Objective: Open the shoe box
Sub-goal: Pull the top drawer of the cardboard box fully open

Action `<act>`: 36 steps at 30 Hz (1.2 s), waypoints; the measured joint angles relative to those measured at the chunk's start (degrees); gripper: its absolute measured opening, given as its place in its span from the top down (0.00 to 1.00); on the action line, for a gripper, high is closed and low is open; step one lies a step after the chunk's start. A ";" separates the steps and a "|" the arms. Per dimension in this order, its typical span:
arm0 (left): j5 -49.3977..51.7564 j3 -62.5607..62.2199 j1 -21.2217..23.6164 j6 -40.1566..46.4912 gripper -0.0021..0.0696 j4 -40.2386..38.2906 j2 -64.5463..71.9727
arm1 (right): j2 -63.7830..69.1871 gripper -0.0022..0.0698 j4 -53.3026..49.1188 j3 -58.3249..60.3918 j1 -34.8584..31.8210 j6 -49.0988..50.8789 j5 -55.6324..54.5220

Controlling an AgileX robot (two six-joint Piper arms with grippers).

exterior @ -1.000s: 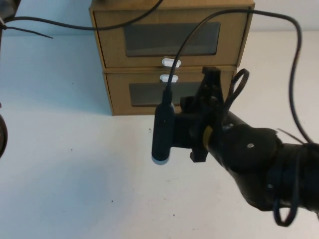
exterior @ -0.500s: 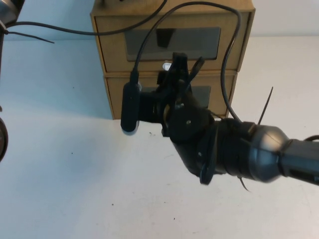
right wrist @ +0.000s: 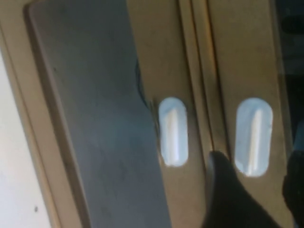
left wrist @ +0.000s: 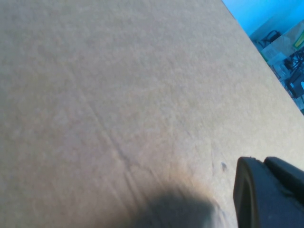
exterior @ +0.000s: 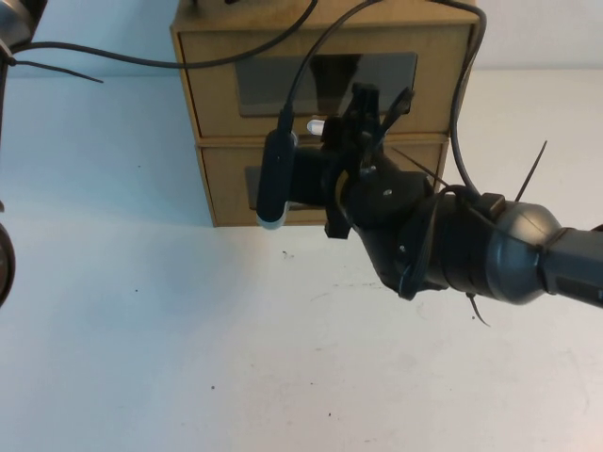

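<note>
Two cardboard shoe boxes are stacked at the back of the table, the upper box (exterior: 212,85) on the lower box (exterior: 226,184). Each has a dark window and a white handle. My right gripper (exterior: 369,118) is open right in front of them. Its dark fingers (right wrist: 228,194) stand either side of the upper handle (right wrist: 253,136), just short of it. The lower handle (right wrist: 173,131) lies beside them and is hidden behind the arm in the high view. My left gripper (left wrist: 268,197) hovers close over the top panel of the upper box (left wrist: 118,95).
The white table (exterior: 141,330) stretches in front of the boxes. Black cables (exterior: 113,56) run across the upper box front and loop above my right arm. A dark object (exterior: 3,259) sits at the left edge.
My right gripper has opened and swung forward and up from the table's middle to the drawer handles. Over the last half second it shifted slightly right.
</note>
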 joint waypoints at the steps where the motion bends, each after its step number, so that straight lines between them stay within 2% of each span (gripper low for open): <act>1: 0.00 0.00 0.00 0.00 0.98 0.03 0.00 | 0.23 0.62 0.00 -0.29 -0.01 0.00 -0.46; 24: 1.08 -0.13 0.00 -3.03 0.98 0.27 -0.11 | 0.23 0.62 -0.50 -3.08 -4.08 0.00 -4.72; 32: 1.08 -0.13 0.00 -3.12 0.98 0.27 -0.11 | 0.23 0.62 1.57 -3.08 0.35 0.00 3.60; 36: 1.08 -0.13 0.00 -3.12 0.98 0.27 -0.11 | 0.23 0.62 4.39 -3.08 2.73 -0.13 4.40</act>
